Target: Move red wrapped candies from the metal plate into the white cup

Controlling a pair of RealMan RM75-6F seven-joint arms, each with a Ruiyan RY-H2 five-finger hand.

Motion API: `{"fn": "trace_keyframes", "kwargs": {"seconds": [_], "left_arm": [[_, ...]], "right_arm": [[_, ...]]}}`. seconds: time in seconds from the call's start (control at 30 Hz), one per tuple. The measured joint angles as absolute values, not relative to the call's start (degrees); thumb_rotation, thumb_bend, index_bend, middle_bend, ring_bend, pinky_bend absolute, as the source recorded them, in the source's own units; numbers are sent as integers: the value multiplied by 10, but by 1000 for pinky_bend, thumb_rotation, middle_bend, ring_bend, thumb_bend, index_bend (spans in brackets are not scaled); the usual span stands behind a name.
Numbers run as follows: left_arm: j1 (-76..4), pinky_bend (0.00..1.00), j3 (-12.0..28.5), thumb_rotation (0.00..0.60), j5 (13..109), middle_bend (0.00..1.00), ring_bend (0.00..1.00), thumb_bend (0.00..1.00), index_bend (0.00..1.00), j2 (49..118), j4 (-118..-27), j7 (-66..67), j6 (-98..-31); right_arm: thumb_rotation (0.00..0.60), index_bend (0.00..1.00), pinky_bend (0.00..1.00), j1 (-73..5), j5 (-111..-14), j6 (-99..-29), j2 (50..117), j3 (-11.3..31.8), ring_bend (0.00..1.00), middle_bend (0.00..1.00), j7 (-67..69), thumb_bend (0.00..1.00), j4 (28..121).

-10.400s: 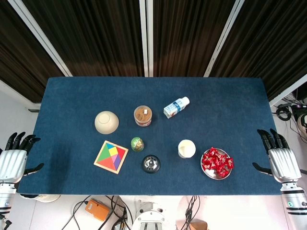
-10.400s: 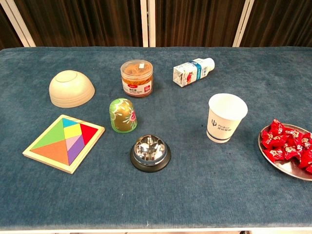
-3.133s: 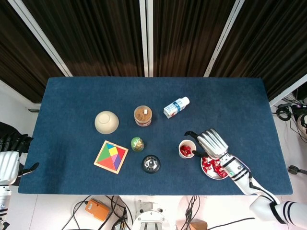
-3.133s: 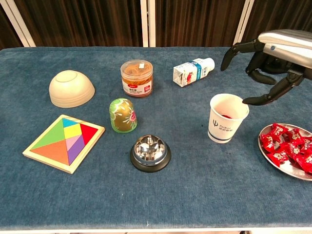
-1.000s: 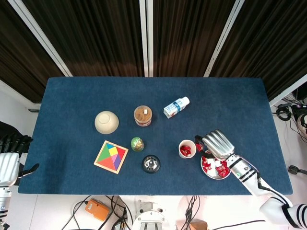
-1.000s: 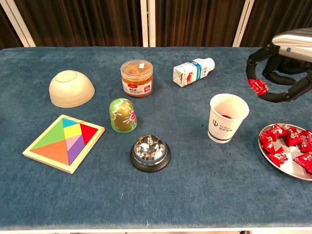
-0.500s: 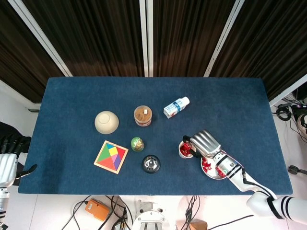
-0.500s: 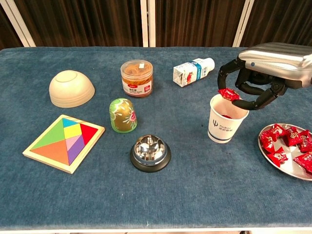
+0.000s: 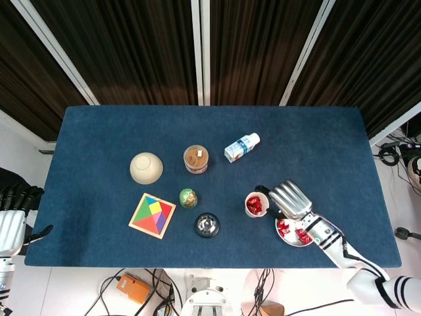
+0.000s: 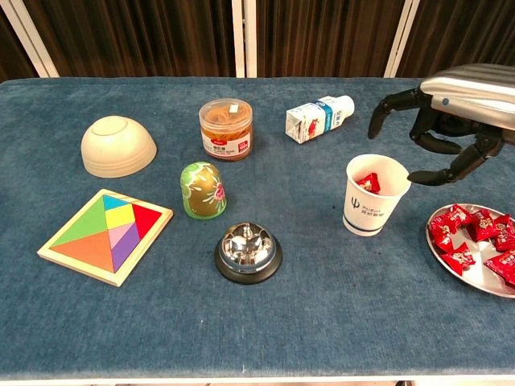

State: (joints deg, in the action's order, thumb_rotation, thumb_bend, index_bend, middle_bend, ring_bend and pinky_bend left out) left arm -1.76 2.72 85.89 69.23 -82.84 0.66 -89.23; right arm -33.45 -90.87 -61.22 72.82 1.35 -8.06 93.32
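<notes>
- Head view: the right hand hovers just right of the white cup, its fingers spread and curved, holding nothing.
- Red wrapped candies show inside the cup; more red candies lie on the metal plate, which the right forearm partly covers.
- The left hand sits off the table's left edge, dark fingers pointing up and apart, with nothing in it.
- On the blue table lie a cream bowl turned upside down, a clear jar, a small milk bottle on its side, a green egg-shaped figure, a tangram puzzle and a call bell.
- Chest view: the right hand hangs above and to the right of the white cup, fingers released and apart, clear of the rim.
- Red candies rest inside the cup, one showing against its far wall.
- The cup bears a dark cactus-like logo with small printed writing beside it, too small to read.
- The metal plate at the right edge holds the remaining red candies.
- The jar has a red label with white writing that cannot be read; the milk bottle carries blue and white print, also illegible.
- The left hand does not show in this view.
</notes>
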Motion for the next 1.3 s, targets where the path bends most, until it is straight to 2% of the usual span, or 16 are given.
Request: {"fn": "trace_keyframes", "kwargs": {"seconds": [0.1, 0.27, 0.37, 0.83, 1.1, 1.3], "left_arm": [[-18, 0, 28, 600, 858, 162, 12, 7, 231, 692, -829, 7, -893], [-19, 0, 28, 600, 860, 162, 12, 7, 230, 691, -833, 10, -892], [-20, 0, 28, 600, 860, 162, 12, 7, 230, 691, -835, 12, -890], [-18, 0, 27, 600, 856, 162, 12, 7, 230, 690, -836, 13, -890], [-18, 0, 28, 600, 856, 162, 12, 7, 230, 692, -831, 10, -890], [-19, 0, 28, 600, 858, 162, 12, 7, 230, 693, -830, 8, -889]], "right_arm": [[600, 514, 1000, -316, -927, -627, 706, -12, 1000, 931, -86, 408, 940], [600, 522, 1000, -292, -953, -626, 681, -63, 1000, 931, -96, 408, 939], [600, 523, 1000, -287, -958, -611, 683, -76, 1000, 931, -104, 408, 924], [600, 534, 1000, -293, -962, -574, 742, -74, 1000, 931, -113, 412, 849], [600, 626, 1000, -296, -952, -565, 752, -72, 1000, 931, -104, 545, 837], [600, 637, 1000, -293, -959, -607, 730, -57, 1000, 932, -90, 560, 863]]}}
